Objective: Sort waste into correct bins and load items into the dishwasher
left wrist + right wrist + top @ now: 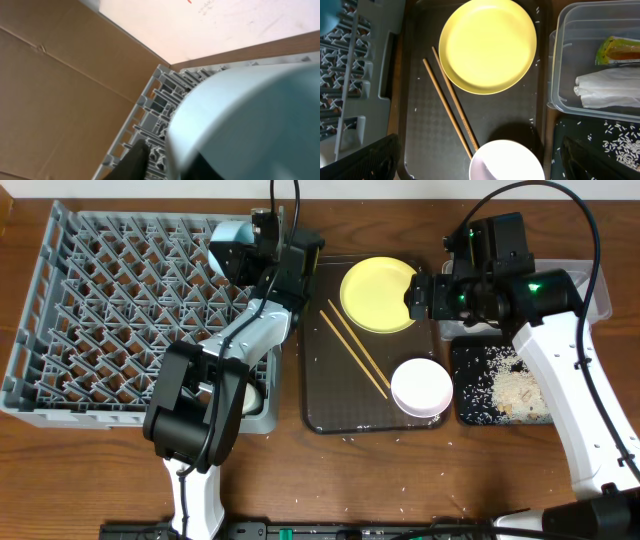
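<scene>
My left gripper (252, 258) is opening at the rim of the light blue bowl (228, 246), letting it go, tilted over the back right of the grey dish rack (90, 310). The bowl (250, 120) fills the left wrist view, with the rack (157, 107) below it. My right gripper (420, 296) is open and empty above the yellow plate (376, 294). In the right wrist view, the gripper (480, 150) is above the plate (487, 45), the chopsticks (450, 107) and the white bowl (507, 161). A small white cup (254, 396) sits at the rack's front right.
The plate, chopsticks (355, 348) and white bowl (421, 387) lie on a dark brown tray (325, 405). The clear tub (559, 65) holds the yellow-green wrapper (620, 50) and white wrapper (610, 87). The black tray (470, 405) holds rice scraps (520, 388). Rice grains dot the table.
</scene>
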Action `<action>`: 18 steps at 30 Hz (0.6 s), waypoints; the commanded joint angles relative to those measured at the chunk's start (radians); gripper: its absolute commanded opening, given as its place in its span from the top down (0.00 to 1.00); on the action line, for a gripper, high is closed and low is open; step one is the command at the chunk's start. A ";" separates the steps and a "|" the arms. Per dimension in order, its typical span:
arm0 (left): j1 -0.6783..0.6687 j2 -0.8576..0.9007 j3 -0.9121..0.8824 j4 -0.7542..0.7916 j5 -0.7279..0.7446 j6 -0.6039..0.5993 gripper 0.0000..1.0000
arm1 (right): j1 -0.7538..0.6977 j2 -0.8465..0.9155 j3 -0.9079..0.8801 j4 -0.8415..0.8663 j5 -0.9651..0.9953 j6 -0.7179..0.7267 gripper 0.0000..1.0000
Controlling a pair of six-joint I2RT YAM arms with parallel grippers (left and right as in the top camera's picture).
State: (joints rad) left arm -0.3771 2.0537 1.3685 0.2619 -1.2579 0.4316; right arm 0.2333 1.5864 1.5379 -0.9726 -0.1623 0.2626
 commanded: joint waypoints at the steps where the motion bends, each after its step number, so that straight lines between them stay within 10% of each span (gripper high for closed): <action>1: -0.016 0.006 -0.005 0.001 -0.019 0.002 0.58 | -0.003 0.003 -0.002 -0.001 0.005 0.006 0.01; 18: -0.103 0.006 -0.005 -0.127 0.122 -0.141 0.36 | -0.003 0.003 -0.002 -0.001 0.005 0.006 0.01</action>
State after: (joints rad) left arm -0.4850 2.0537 1.3670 0.1421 -1.1828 0.3714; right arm 0.2333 1.5867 1.5379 -0.9726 -0.1619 0.2626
